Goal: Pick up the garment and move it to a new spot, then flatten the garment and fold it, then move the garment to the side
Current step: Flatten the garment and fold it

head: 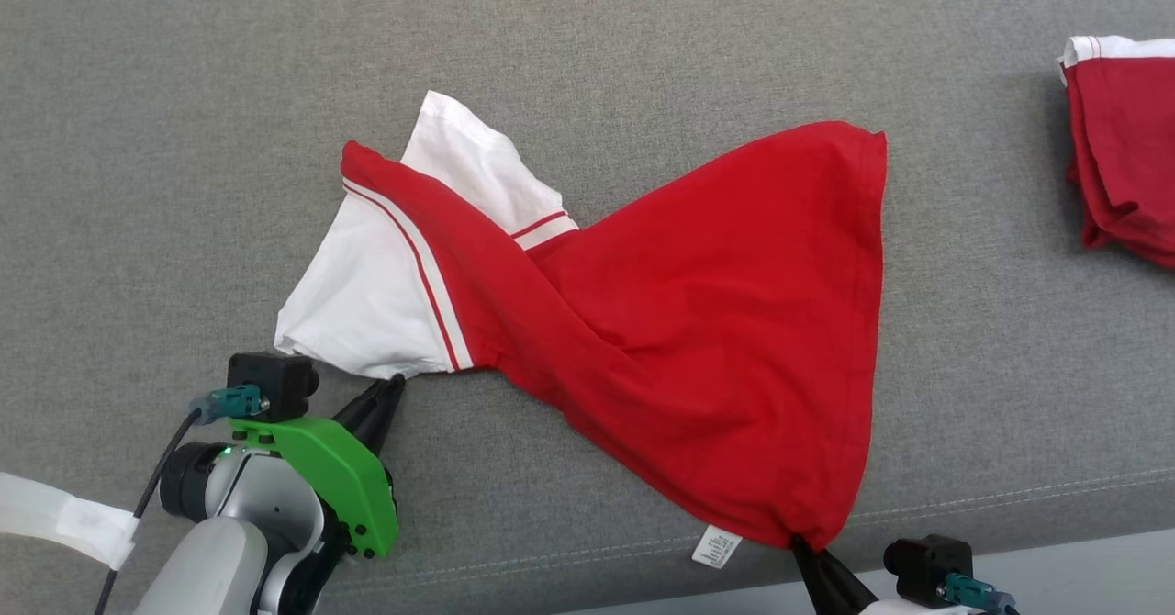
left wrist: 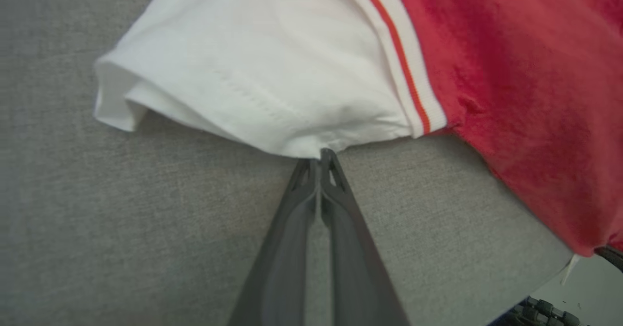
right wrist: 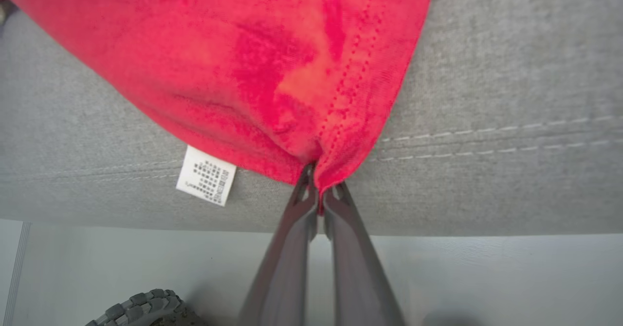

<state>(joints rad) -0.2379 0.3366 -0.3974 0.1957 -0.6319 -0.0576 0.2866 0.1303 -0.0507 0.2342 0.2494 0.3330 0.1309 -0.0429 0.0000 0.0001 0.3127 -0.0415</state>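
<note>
shirt (head: 698, 321): mid-cushion (head: 138, 138), twisted | feel: light, limp, drapes, likely sags between grips | left gripper (head: 393, 384): jaws pinching white sleeve hem | right gripper (head: 800, 543): jaws pinching red bottom corner near cushion's front edge

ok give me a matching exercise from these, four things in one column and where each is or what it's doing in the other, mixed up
Things
1. left pincer
2. right pincer
3. care label
4. second red garment

States
A. lies apart at the right edge of the grey surface
B. shut on the garment at its red hem corner
C. white with print, hanging off the garment's near edge
D. shut on the edge of the garment's white sleeve

Pairs: 1-D, 2-B, 3-C, 4-A
</note>
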